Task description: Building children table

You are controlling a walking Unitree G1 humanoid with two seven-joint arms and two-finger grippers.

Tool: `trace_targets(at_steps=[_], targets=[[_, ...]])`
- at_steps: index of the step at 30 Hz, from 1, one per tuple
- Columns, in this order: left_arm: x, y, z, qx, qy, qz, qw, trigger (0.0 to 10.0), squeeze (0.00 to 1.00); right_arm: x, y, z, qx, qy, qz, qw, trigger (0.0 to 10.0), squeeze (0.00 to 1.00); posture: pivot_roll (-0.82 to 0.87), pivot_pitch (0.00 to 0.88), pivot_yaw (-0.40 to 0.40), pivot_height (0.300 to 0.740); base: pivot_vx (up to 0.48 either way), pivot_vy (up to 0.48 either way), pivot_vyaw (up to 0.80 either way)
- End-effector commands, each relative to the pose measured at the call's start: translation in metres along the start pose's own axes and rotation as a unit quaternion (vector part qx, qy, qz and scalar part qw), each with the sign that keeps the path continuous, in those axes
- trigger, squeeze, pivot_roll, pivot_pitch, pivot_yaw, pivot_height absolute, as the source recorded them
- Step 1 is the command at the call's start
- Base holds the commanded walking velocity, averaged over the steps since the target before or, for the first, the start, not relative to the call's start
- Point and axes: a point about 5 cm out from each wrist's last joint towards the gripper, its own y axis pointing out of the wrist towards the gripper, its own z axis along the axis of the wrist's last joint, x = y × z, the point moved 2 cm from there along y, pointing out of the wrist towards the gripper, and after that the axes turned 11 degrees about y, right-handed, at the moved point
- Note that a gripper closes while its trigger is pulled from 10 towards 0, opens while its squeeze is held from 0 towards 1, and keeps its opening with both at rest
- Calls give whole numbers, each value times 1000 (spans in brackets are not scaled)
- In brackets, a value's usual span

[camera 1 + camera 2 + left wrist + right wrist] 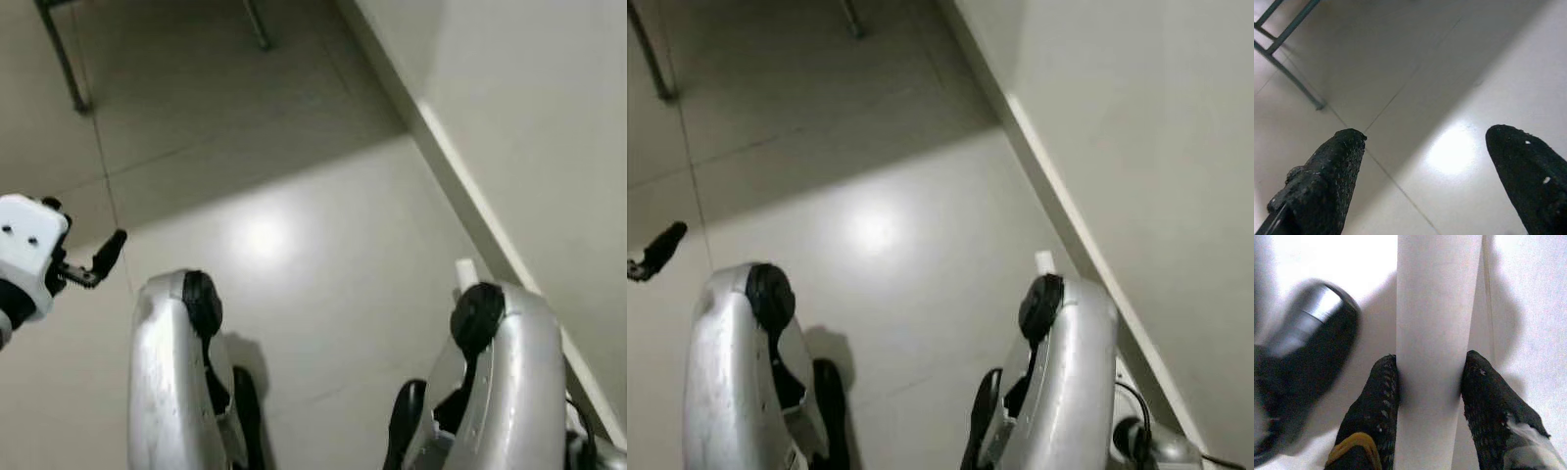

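Assembly is looking barely begun: the right gripper [1430, 396] is clamping a white cylindrical table leg [1437, 333] between its black fingers, low beside the robot near the pale wall [529, 117]. The left gripper [1430, 171] is hanging spread and empty over the glossy beige tiled floor [294, 225]. Every joining step is seemingly remaining.
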Motion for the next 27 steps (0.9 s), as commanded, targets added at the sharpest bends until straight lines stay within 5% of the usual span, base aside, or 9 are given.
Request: trace_targets(at_steps=[1, 15, 27], targets=[[6, -4, -9, -15, -5, -1, 1000, 10000, 0, 0, -8, -4, -2, 16, 3, 1000, 0, 0, 80, 476, 5, 315, 0, 0, 0], [17, -1, -15, -10, -16, 18, 1000, 10000, 0, 19, -13, 40, 24, -39, -63, 997, 0, 0, 56, 409, -26, 365, 0, 0, 0], [19, 2, -15, -3, -24, 34, 999, 10000, 0, 17, -11, 56, 42, -52, -66, 996, 0, 0, 41, 373, -43, 415, 0, 0, 0]])
